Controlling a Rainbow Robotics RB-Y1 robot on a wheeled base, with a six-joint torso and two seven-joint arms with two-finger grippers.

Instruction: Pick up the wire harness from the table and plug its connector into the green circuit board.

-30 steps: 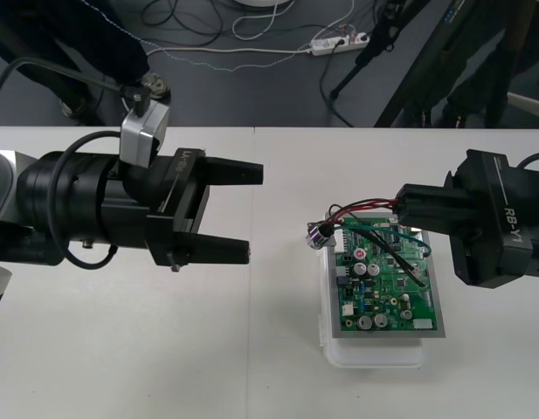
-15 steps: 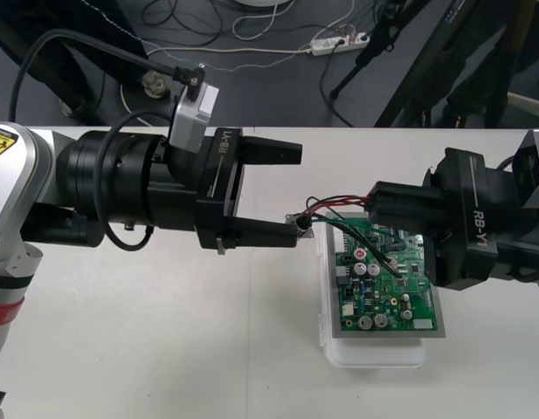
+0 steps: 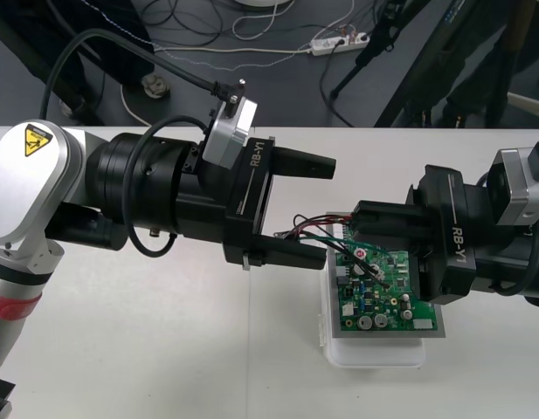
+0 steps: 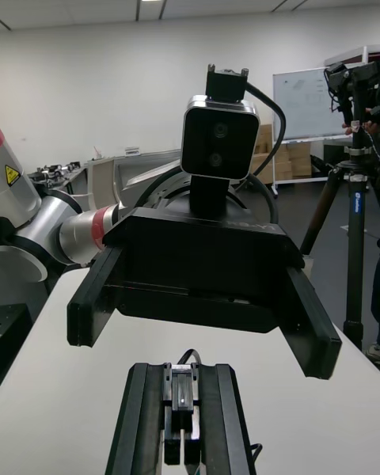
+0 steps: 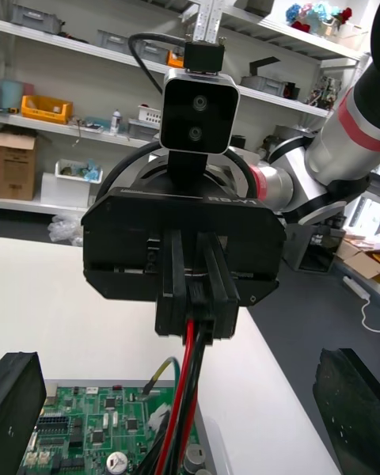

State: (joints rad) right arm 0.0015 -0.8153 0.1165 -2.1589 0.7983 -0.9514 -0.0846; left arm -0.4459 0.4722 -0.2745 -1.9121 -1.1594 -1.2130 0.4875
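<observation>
On the right side of the light table [image 3: 164, 349], a green circuit board [image 3: 387, 301] is seen lying on a white base [image 3: 374, 356]. High above the far left corner of the board, the right gripper [image 3: 356, 220] is held out level, pointed toward the left arm. Its two black fingers [image 5: 176, 285] are pressed together, and the thin wires of the wire harness [image 5: 188, 380] are pinched between them. In the left wrist view, red and black wires are seen hanging down from those fingers toward the board, with a green wire beside them. In the front view, the wires are seen sticking out from the right gripper's tip toward the left arm. It cannot be told whether the plug is in the board.

The left gripper [image 3: 327, 211] is held facing the right gripper, tip to tip, high up beside the board's left edge. Its fingers [image 4: 313, 324] are spread wide apart, and nothing is gripped by them. The loose end of the wires is seen in the gap between those spread fingers. It cannot be told whether the near finger is touched by the wires.
</observation>
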